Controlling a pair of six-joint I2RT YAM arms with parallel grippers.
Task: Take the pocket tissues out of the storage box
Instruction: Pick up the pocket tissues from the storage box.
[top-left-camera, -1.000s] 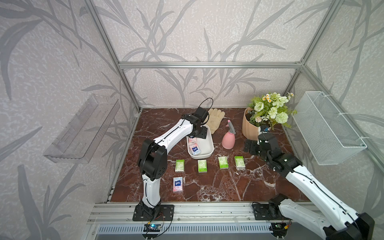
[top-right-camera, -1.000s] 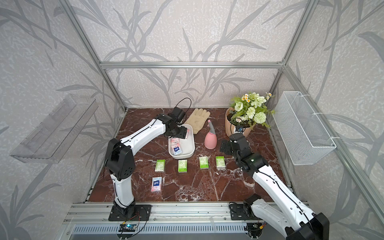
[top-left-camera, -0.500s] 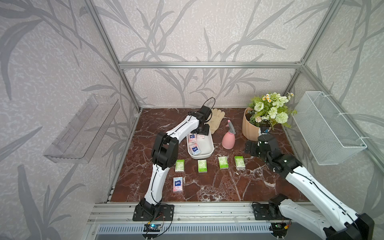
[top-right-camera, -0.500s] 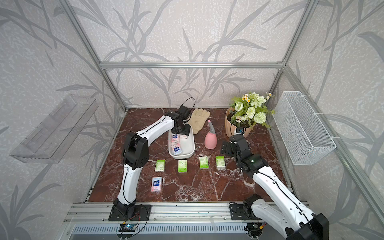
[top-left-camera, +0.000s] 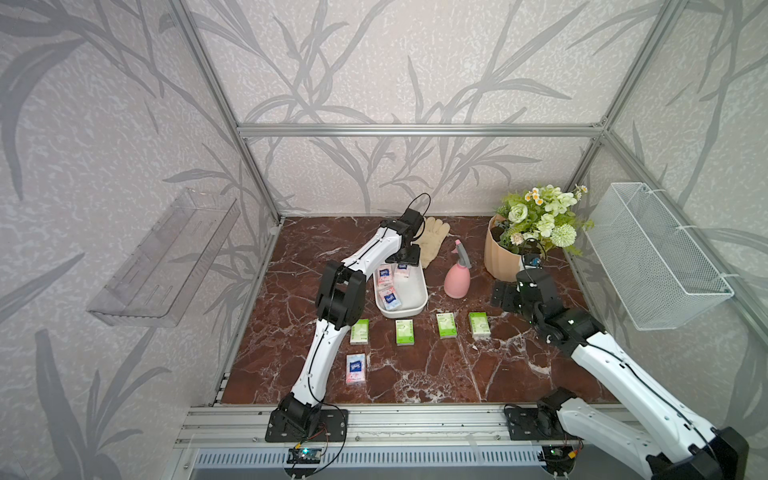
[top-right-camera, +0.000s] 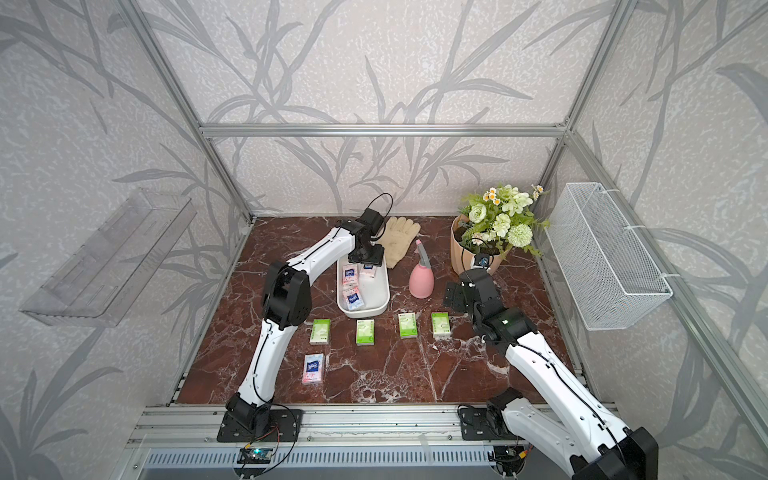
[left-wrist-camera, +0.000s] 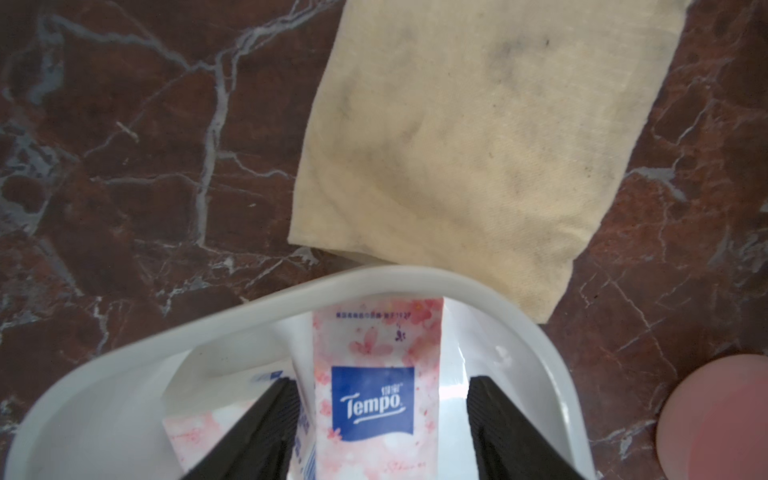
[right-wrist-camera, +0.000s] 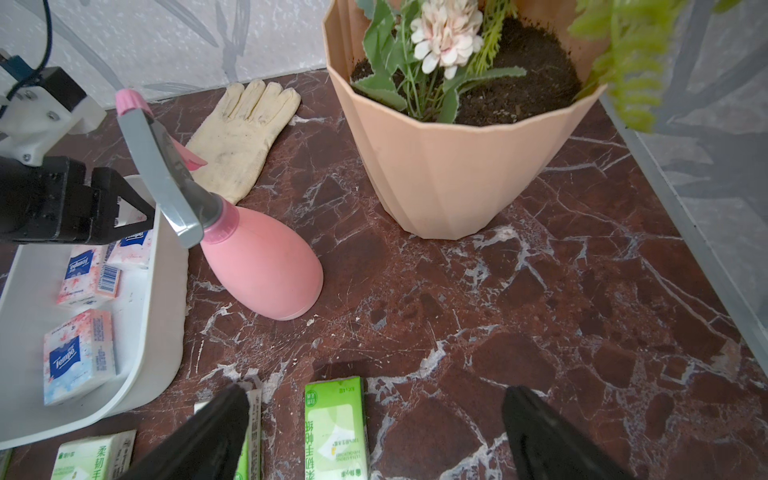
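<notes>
We have left gripper (left-wrist-camera: 382, 382) in storage box (left-wrist-camera: 415, 276), jaws astride a wall-leaning pink pack (left-wrist-camera: 376, 340), across its narrow width for a lift; can't tell if pinched. Right gripper (right-wrist-camera: 376, 390) spread wide, empty, parked clear over tabletop (right-wrist-camera: 540, 332).

Glove (top-left-camera: 432, 241) beside spray bottle (top-left-camera: 457, 282), flowerpot (top-left-camera: 500, 257) right.

Grey leaf-patterned walls (top-left-camera: 374, 62) in an aluminium frame (top-left-camera: 415, 130) enclose a red-brown marble floor (top-left-camera: 415, 374); clear plastic shelf (top-left-camera: 166, 257) left, white wire basket (top-left-camera: 648, 257) right.
</notes>
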